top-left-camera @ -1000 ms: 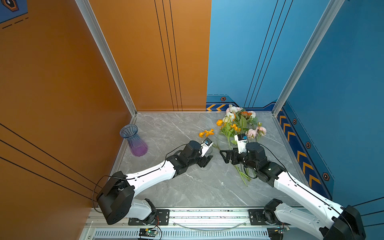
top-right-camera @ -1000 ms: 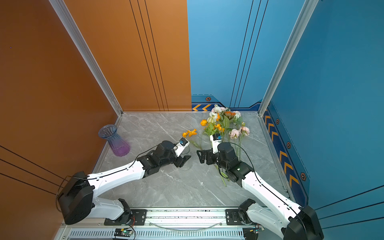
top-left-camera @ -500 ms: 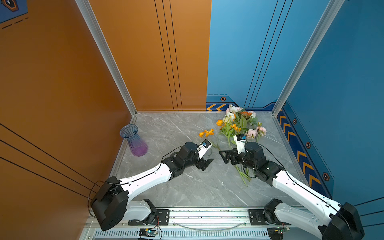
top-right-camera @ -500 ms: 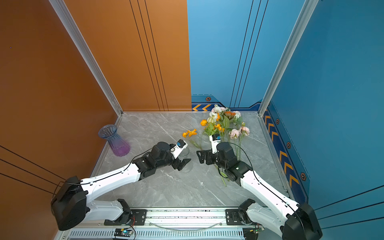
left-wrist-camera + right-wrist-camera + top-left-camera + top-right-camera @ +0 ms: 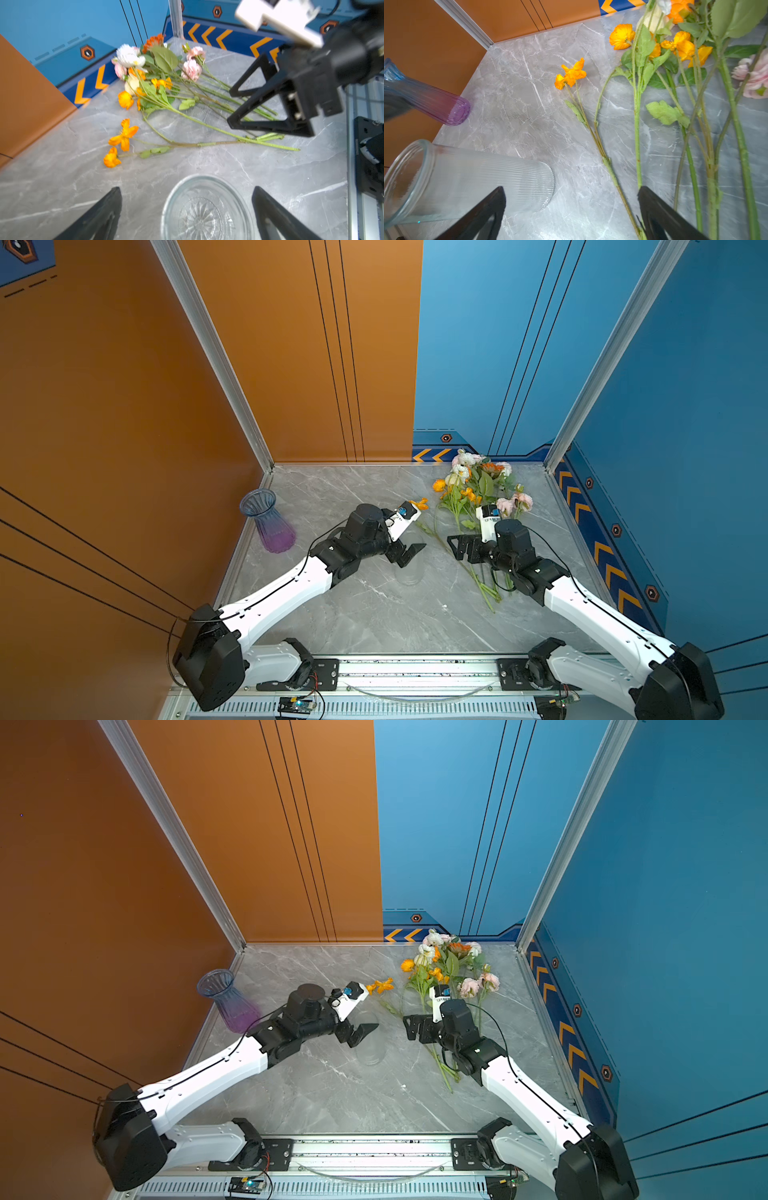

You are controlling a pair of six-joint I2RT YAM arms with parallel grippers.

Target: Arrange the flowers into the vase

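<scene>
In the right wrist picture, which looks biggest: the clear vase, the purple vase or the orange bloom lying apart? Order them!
1. clear vase, though it is nearest the camera, which helps
2. purple vase, cut off at the edge
3. orange bloom, smallest

Bright, even light w/ soft shadows; flowers (image 5: 161,83) blurry, left wrist view.

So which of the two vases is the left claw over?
The clear ribbed glass vase mid-table, under the open left gripper. The other vase is blue fading to purple and stands by the orange wall.
</scene>
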